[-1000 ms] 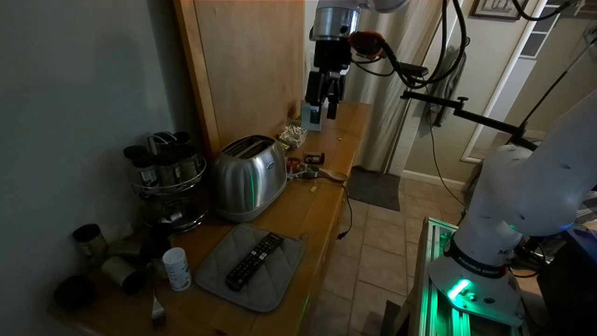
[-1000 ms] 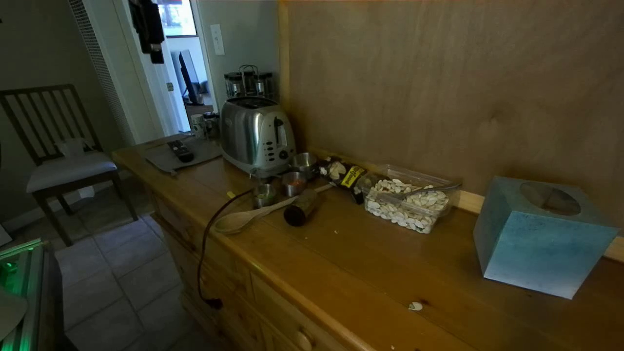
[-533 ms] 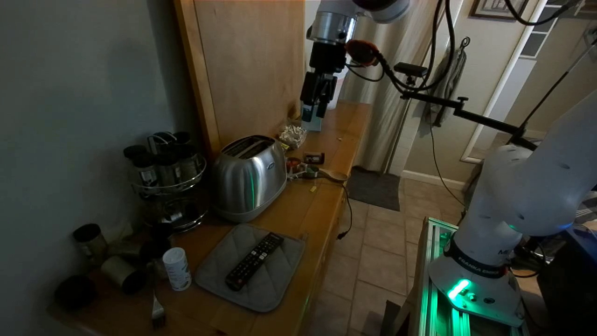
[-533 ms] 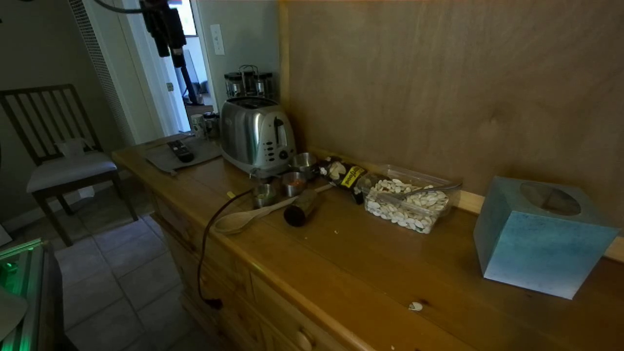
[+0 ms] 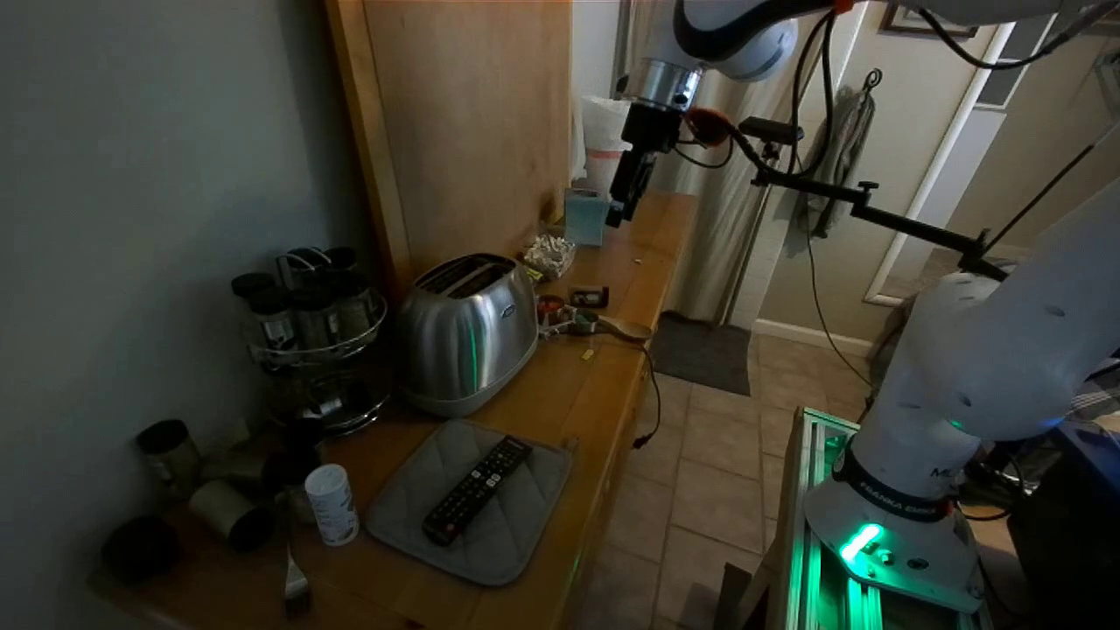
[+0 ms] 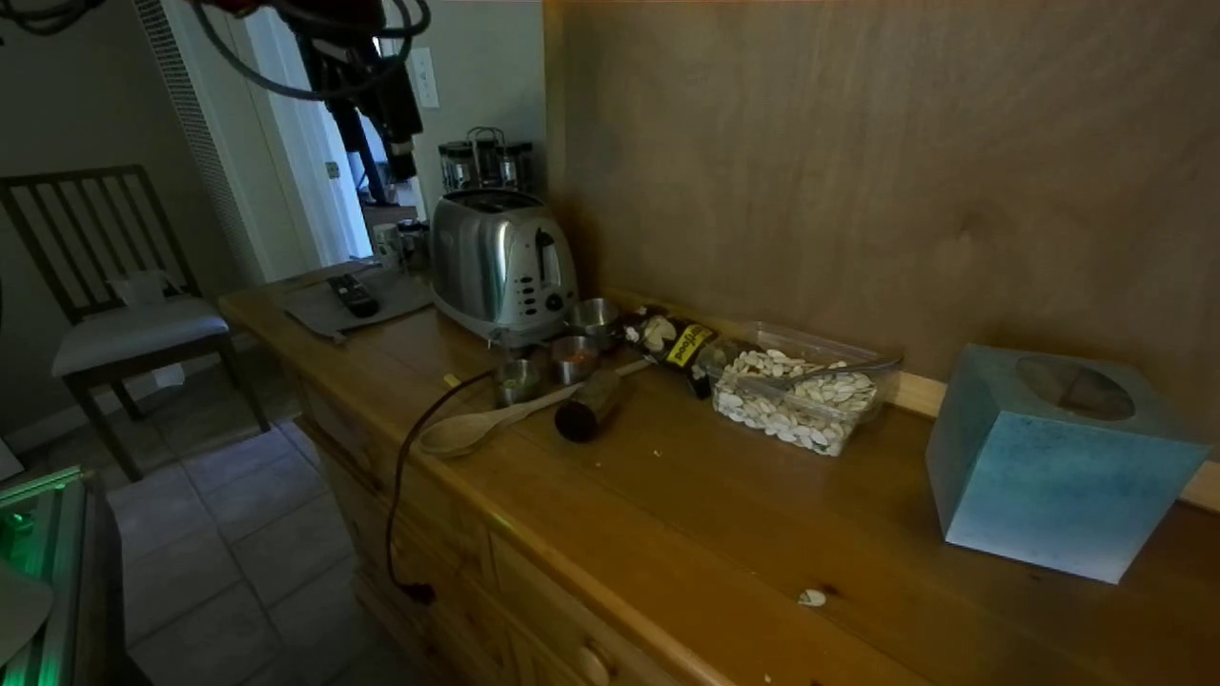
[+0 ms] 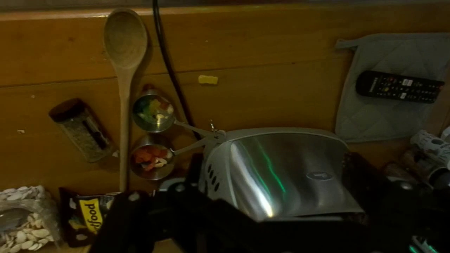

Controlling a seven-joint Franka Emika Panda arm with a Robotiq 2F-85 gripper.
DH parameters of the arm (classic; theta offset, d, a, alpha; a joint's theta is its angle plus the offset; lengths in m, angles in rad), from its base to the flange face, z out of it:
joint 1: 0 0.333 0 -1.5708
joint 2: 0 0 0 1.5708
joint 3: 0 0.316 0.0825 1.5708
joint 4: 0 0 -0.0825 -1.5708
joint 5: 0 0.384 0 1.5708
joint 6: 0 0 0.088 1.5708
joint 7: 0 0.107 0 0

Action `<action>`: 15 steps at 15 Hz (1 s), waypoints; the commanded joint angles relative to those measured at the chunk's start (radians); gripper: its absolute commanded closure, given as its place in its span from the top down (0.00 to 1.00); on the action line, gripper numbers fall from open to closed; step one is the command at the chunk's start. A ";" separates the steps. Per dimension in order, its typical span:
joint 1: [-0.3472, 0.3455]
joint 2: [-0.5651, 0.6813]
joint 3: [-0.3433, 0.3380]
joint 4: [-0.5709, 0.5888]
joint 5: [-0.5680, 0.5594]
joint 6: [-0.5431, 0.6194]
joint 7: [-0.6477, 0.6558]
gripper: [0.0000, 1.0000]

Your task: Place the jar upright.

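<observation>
Wooden dresser [image 6: 686,534] under dim light, a dark-lidded jar [image 7: 82,130] lying on its side
Jaws parted wide, the gripper [image 7: 273,163] hangs in the air, apart from the jar, which rests just beside the handle of a wooden spoon [image 7: 124,80]; measuring cups [image 7: 154,175] sit between the spoon and the toaster [image 7: 284,175], a remote [image 7: 400,86] lies on a quilted pad [image 7: 365,119], and in an exterior view another jar [image 5: 219,509] lies near the spice rack [image 5: 315,355]
</observation>
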 commanded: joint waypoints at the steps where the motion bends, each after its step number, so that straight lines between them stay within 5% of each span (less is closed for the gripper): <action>1: -0.025 -0.023 -0.063 -0.094 0.012 0.122 -0.126 1.00; 7: -0.011 0.031 -0.195 -0.236 0.155 0.453 -0.287 1.00; 8: -0.026 0.015 -0.154 -0.192 0.094 0.360 -0.219 1.00; 15: -0.027 0.021 -0.152 -0.198 0.097 0.375 -0.227 1.00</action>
